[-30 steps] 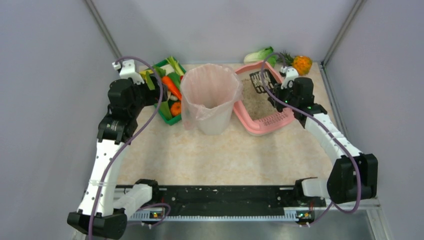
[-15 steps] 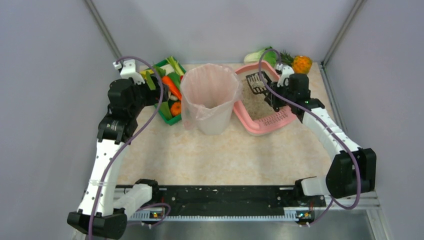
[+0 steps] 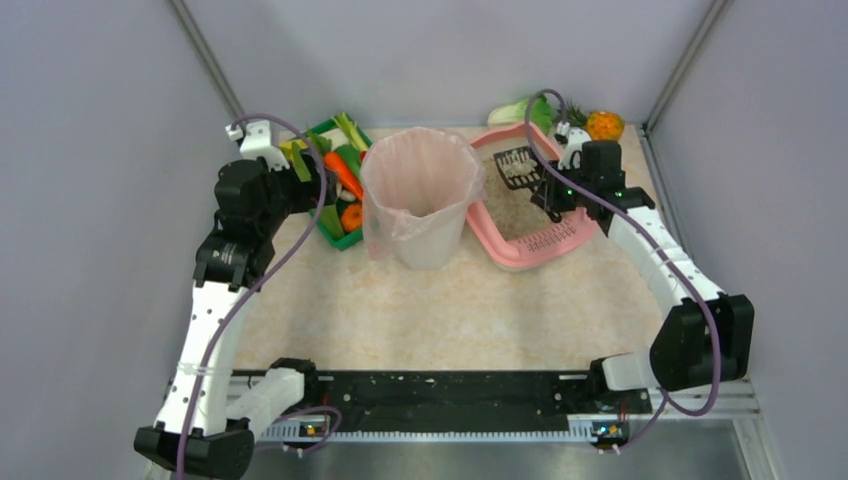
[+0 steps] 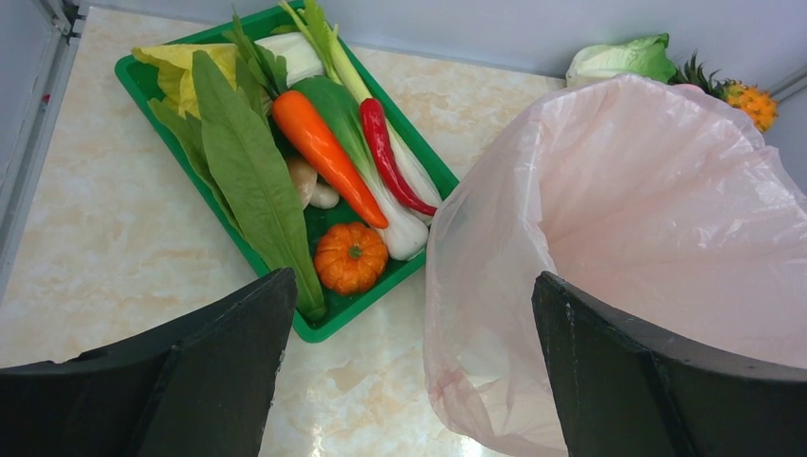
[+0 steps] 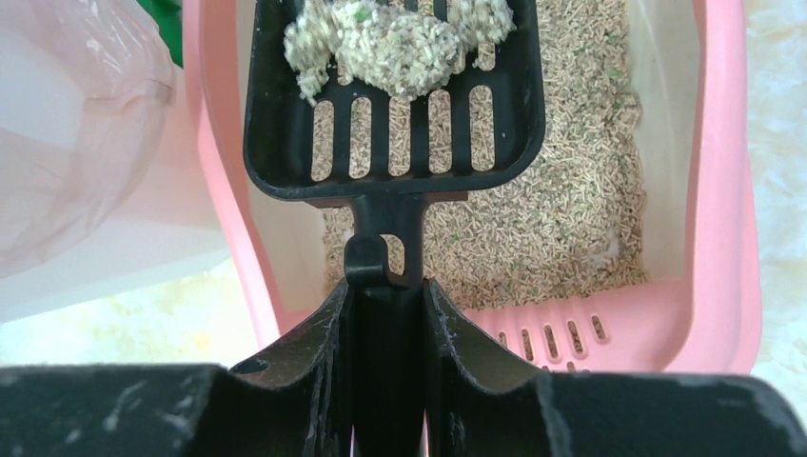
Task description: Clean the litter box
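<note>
Already lifted a second ago, the black slotted plastic scoop (image 5: 392,190) now hangs over the pink plastic rounded litter box (image 5: 725,190), carrying grey-beige clumps (image 5: 400,43). Right end effector (image 5: 385,295) is clamped on its handle. Left end effector (image 4: 409,300) stands wide apart near the pink-lined white bin (image 4: 666,190). The box sits far right on the marbled bench (image 3: 400,300), just beside that bin.

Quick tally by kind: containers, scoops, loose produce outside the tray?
Containers: 3 (litter box, green tray, lined bin)
Scoops: 1 (black scoop, gripped by the right tool)
Loose produce: 2 (leafy green, pineapple)
Total: 6
</note>
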